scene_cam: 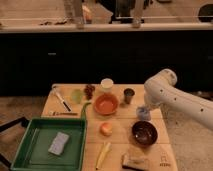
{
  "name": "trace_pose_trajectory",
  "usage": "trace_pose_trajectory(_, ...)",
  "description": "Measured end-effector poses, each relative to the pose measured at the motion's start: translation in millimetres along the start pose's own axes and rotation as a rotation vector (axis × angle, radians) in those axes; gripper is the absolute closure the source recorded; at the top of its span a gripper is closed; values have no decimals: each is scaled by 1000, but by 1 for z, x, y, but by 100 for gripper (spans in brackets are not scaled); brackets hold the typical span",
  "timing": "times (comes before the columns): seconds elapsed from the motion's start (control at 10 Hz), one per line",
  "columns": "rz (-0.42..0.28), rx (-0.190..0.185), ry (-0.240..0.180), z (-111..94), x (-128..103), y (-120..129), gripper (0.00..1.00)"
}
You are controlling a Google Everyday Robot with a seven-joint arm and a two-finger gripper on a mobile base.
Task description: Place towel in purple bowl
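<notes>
My gripper is at the end of the white arm that reaches in from the right, over the right side of the wooden table. It is shut on the towel, a small pale blue-grey lump hanging at its tip. The purple bowl stands just in front of the gripper, slightly to the right, dark and glossy inside with nothing in it. The towel hangs behind the bowl's far rim, not over its middle.
An orange bowl and a dark metal cup stand left of the gripper. A peach-coloured fruit, a banana and a brown block lie nearer the front. A green tray holding a blue-grey sponge sits front left.
</notes>
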Motion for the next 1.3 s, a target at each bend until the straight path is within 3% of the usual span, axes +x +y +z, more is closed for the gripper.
trace_pose_trajectory(0.3, -22, -15, 7, -10, -10, 13, 100)
trace_pose_trajectory(0.6, -31, -50, -12, -10, -20, 32, 100)
trace_pose_trajectory(1.1, -48, -110, -94, 12, -45, 54, 100)
trace_pose_trajectory(1.3, -58, -120, -115, 12, -54, 59, 100)
